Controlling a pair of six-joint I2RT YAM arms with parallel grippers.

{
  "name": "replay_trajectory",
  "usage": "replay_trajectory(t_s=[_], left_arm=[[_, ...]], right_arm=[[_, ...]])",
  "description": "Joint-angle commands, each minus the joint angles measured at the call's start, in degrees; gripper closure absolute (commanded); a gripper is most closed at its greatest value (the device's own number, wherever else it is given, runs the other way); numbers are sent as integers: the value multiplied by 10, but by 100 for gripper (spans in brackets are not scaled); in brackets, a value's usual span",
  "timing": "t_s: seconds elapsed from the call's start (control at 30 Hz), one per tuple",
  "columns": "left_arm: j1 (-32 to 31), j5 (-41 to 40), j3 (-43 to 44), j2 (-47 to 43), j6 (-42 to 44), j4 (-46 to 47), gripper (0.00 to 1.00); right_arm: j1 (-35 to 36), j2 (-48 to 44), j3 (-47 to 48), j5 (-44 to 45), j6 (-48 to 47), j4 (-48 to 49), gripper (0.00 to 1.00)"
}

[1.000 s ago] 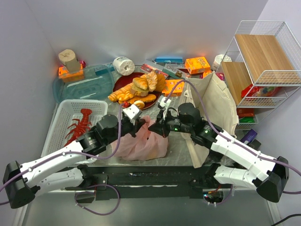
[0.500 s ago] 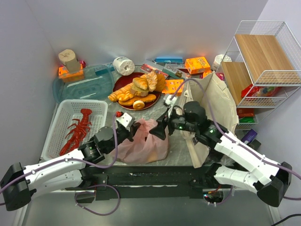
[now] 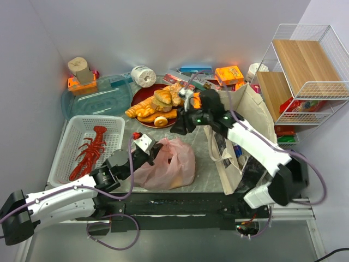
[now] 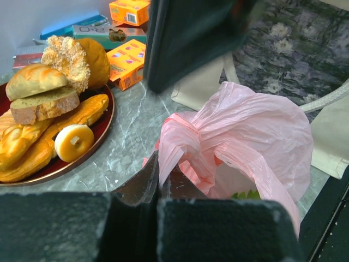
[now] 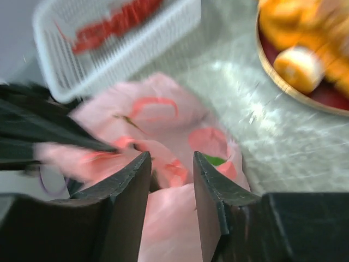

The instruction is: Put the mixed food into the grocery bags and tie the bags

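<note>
A grey marbled table (image 3: pixel 203 155) is set against a pale wall, and the pink bag (image 3: pixel 172 164) lies near its front edge, between the two arms.

Well to the left of the pink bag, a white basket (image 3: pixel 71 123) is seen with a red lobster (image 3: pixel 90 148) lying inside it.

At the left side of the pink bag, the left gripper (image 3: pixel 151 155) is clenched on a fold of the thin plastic. In the left wrist view the film is pinched between the closed fingertips. The top of the bag is bunched and twisted just beyond them. A green piece (image 4: pixel 245 194) is glimpsed low inside the bag through the plastic; what kind of food it is cannot be told.

Behind the pink bag, a dark red plate (image 3: pixel 136 99) is heaped with golden breads (image 3: pixel 162 98).

The right gripper (image 3: pixel 178 123) is held above the table behind the pink bag, at the near edge of the plate and apart from the plastic. Its jaws are parted and nothing is gripped between them. In its own blurred wrist view the bag is seen below through the gap.

To the right of the pink bag, the beige canvas tote (image 3: pixel 248 117) stands upright with its mouth open. Contents are visible inside but cannot be identified.

Farther right of the pink bag, past the tote, a white wire shelf (image 3: pixel 305 65) with wooden boards is placed against the wall.
</note>
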Motion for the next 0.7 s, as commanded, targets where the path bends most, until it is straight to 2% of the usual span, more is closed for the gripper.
replay_trajectory(t_s=[0.0,0.2,0.37,0.47,0.6,0.67], left_arm=[[-10,-22,-4,-13,20,47,99],[-12,-39,-4,-5,16,49,99],[-12,-45,-8,0,-2,63,99],[-12,-45,-16,-4,-18,79,99],[-12,-25,-24,1,-36,99,99],[-12,-21,-26,4,-43,105,99]], right_arm=[[-4,62,24,-101,-78,-53,58],[-2,32,-52,-214,-137,6,58],[-3,12,-103,-265,-117,82,56],[0,10,-125,-262,-85,118,56],[13,6,-159,-237,-35,216,57],[26,5,-166,-204,-21,232,58]])
